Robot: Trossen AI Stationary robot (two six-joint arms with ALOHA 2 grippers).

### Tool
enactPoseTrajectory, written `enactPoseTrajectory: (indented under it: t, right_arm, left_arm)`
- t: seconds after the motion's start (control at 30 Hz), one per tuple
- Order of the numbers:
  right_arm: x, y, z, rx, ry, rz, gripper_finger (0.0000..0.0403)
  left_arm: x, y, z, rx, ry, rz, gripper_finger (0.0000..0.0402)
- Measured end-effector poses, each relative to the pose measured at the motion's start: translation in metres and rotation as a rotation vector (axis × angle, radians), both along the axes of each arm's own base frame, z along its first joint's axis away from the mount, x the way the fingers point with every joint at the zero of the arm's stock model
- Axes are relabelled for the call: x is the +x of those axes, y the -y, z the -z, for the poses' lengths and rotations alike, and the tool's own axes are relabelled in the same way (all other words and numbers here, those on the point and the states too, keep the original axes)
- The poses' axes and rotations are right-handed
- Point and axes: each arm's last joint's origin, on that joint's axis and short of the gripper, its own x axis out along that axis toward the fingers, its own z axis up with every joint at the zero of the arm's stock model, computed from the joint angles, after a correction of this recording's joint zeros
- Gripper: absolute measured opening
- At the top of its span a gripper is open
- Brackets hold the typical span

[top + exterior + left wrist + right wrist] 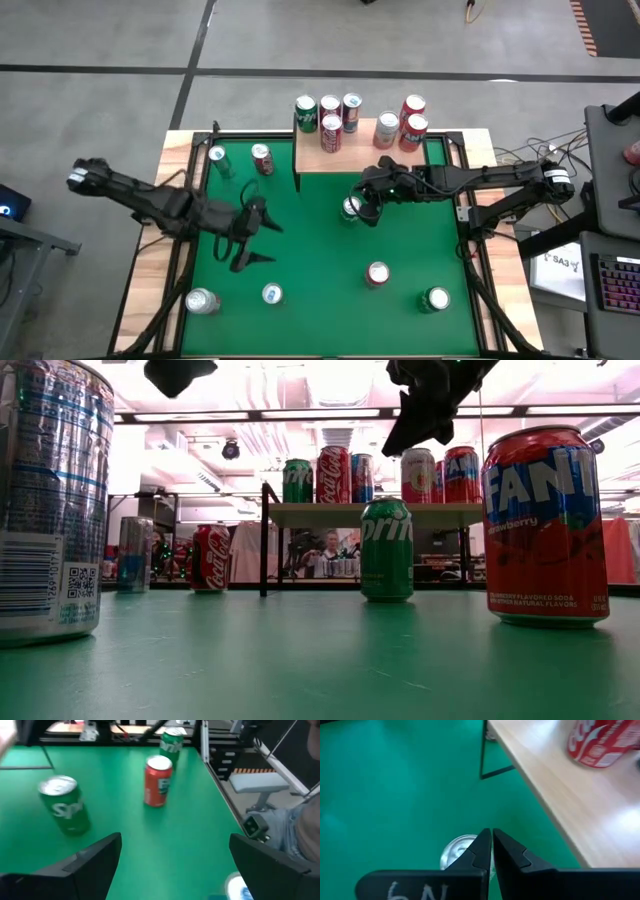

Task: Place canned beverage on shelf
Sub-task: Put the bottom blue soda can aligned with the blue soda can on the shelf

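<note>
Nearest the front edge of the green bench [310, 250], seen from above, four cans stand in a loose row: a silver can [202, 301] at about 7 o'clock from the bench's middle, a blue-marked can [272, 294] just beside it, a red Fanta can [377, 273] at 5 o'clock, and a green can [436, 298] farther toward 4 o'clock.

Toward 9 o'clock, the left gripper [250, 240] hangs above bare felt with its fingers spread wide and nothing between them.

Just past the middle, the right gripper [362, 207] is above a green Sprite can [350, 209], fingers pressed together and holding nothing; the wrist view shows the can's silver top [457, 851] right behind the fingertips.

At 12 o'clock stands the shelf [355, 158], its wooden top carrying seven cans [330, 132]. Two more cans [262, 159] stand on the felt at 11 o'clock, beside the shelf's leg.
</note>
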Motion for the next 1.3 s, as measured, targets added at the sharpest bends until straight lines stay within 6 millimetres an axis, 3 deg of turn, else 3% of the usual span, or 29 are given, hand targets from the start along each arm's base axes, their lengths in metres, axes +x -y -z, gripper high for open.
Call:
enactPoseTrajectory:
  t: [0.27, 0.53, 0.73, 0.97, 1.3]
  right_arm:
    - [0.001, -0.004, -0.001, 0.032, 0.012, -0.016, 0.0009]
    - [0.001, -0.007, -0.001, 0.034, 0.009, -0.025, 0.0009]
    - [0.001, -0.012, 0.0, 0.033, 0.005, -0.047, 0.0009]
    - [0.001, -0.023, 0.0, 0.014, -0.002, -0.102, 0.0009]
    - [0.001, -0.027, 0.0, 0.015, 0.0, -0.114, 0.0009]
  left_arm:
    - [0.004, 0.047, 0.012, -0.014, -0.071, 0.011, 0.0352]
    - [0.012, 0.081, 0.044, -0.04, -0.233, 0.028, 0.0352]
    - [0.021, 0.102, 0.044, 0.02, -0.277, 0.018, 0.0352]
    - [0.029, 0.112, 0.044, 0.081, -0.331, -0.001, 0.0352]
    - [0.026, 0.112, 0.041, 0.071, -0.337, -0.01, 0.0352]
